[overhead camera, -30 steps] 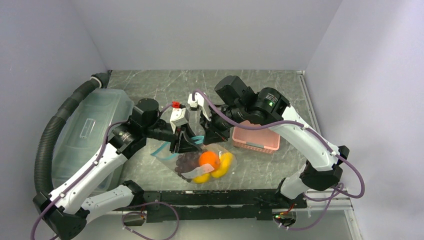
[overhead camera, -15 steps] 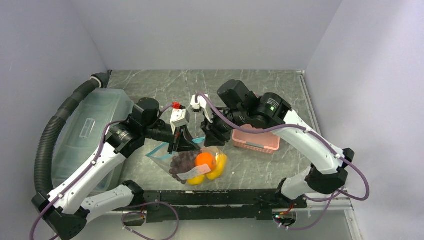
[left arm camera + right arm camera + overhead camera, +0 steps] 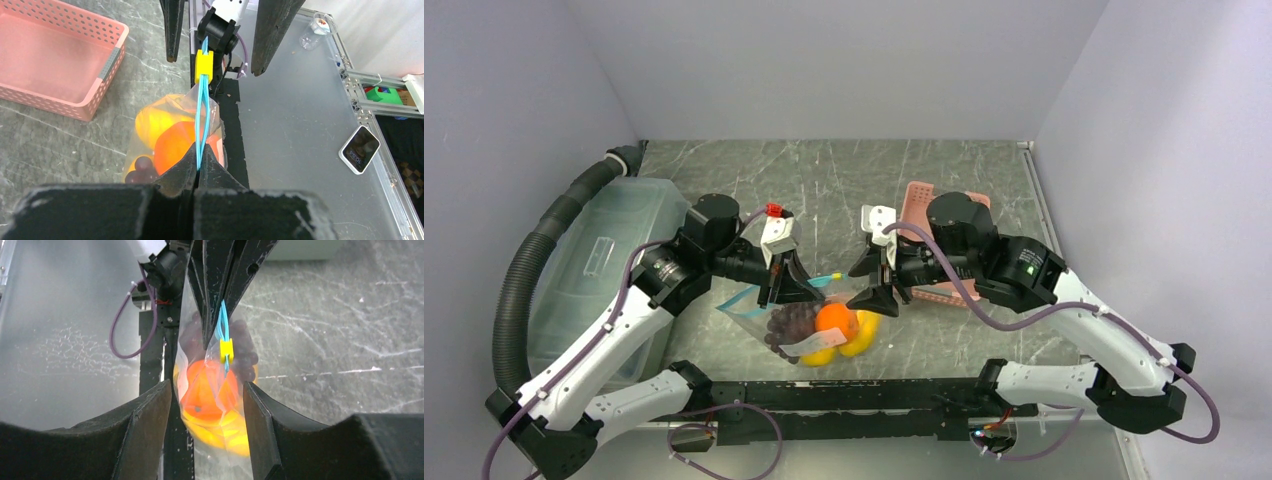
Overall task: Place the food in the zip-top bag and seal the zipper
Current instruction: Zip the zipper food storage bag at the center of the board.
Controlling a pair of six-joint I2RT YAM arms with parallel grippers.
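- The right gripper [image 3: 874, 285] has just changed. A second ago it was nearly closed above the bag's far edge. Now it sits at the right of the bag, in the middle of the top view, with its jaws well apart and nothing held.
- The left gripper [image 3: 199, 162] has closed in the same second. Its fingertips now pinch the zipper [image 3: 201, 120] near its right end and keep the bag's mouth up.
- The zip-top bag [image 3: 814, 322] lies low in the centre of the top view, between the two grippers.
- Inside it I see the orange ball [image 3: 836, 320], the grape bunch [image 3: 789, 322] and the yellow pieces [image 3: 864, 335]. The part of the pink basket [image 3: 50, 55] that I can see is empty, so I judge the filling done.
- In the right wrist view the yellow slider [image 3: 226, 350] hangs on the blue strip, between the open fingers and a little beyond them.
- I think the right gripper has let go in order to take the slider, while the left one anchors the strip.
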